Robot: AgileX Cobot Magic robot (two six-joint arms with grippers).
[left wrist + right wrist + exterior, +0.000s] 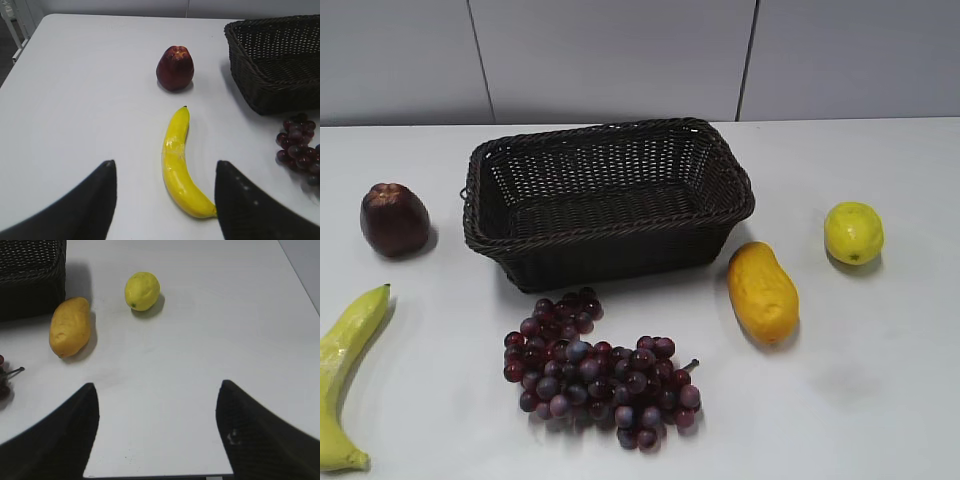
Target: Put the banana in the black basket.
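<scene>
The banana [342,375] lies on the white table at the near left, dark tip pointing away; it also shows in the left wrist view [179,162]. The black basket [610,236] stands empty at the middle back and shows in the left wrist view [272,65] and the right wrist view [30,280]. My left gripper [162,172] is open above the table, with the banana's near end well below it, seen between its fingers in the wrist view, close to the right finger. My right gripper [156,392] is open and empty over the table's near right edge. Neither gripper shows in the exterior view.
A dark red apple [394,219] sits left of the basket. A bunch of purple grapes [595,370] lies in front of it. An orange-yellow oblong fruit [762,293] and a round yellow lemon-like fruit [853,232] lie to the right.
</scene>
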